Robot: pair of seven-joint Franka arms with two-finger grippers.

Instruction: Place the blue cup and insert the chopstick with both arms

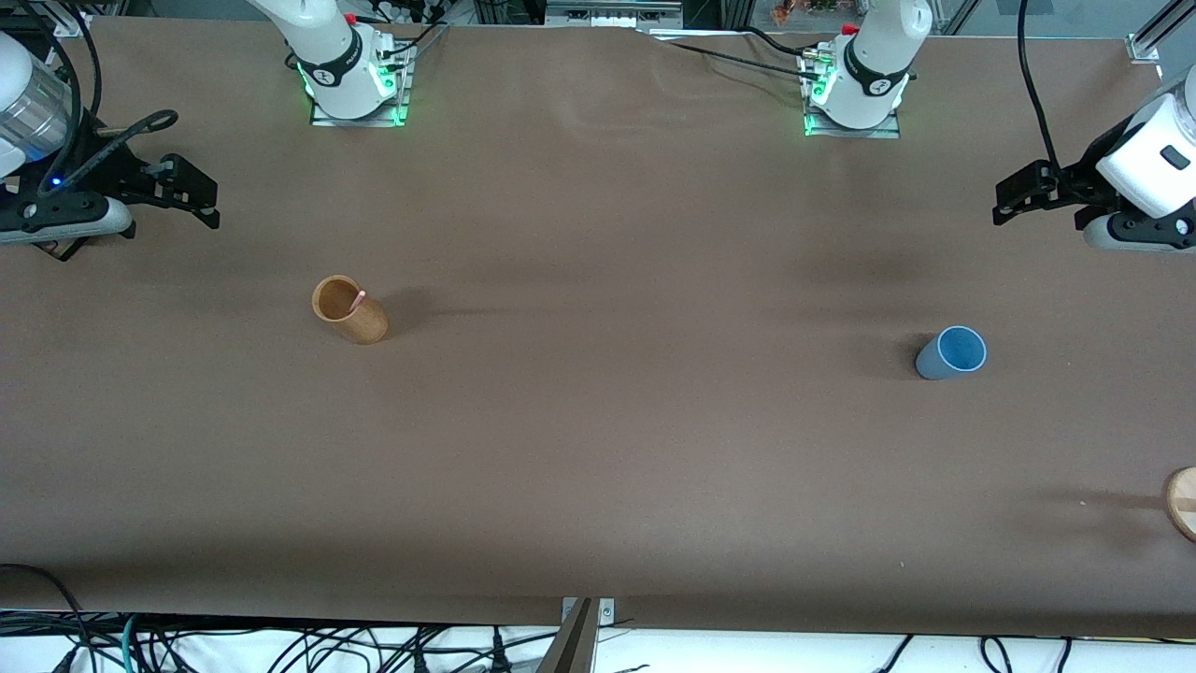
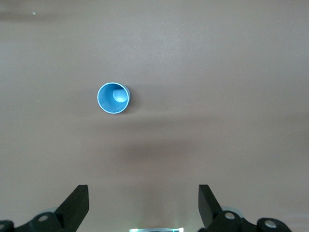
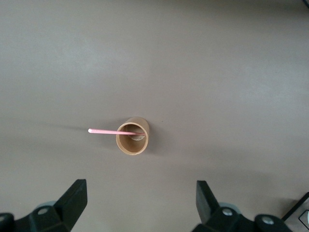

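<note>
Your blue cup (image 1: 951, 353) stands upright toward the left arm's end of the counter (image 1: 598, 449), the chopstick (image 1: 358, 301) leans in the brown cup (image 1: 349, 309), and both tools, left tool (image 1: 1014, 196) and right tool (image 1: 192, 198), hang open and empty, so nothing is started: bring the left tool down around the cup first.

A brown-covered table (image 1: 598, 439) carried few things — a blue cup (image 1: 951, 353) stood upright toward the left arm's end. A wooden cup (image 1: 348, 309) stood toward the right arm's end, and a round wooden piece (image 1: 1183, 502) lay at the edge — nearer the camera than the blue cup.
</note>
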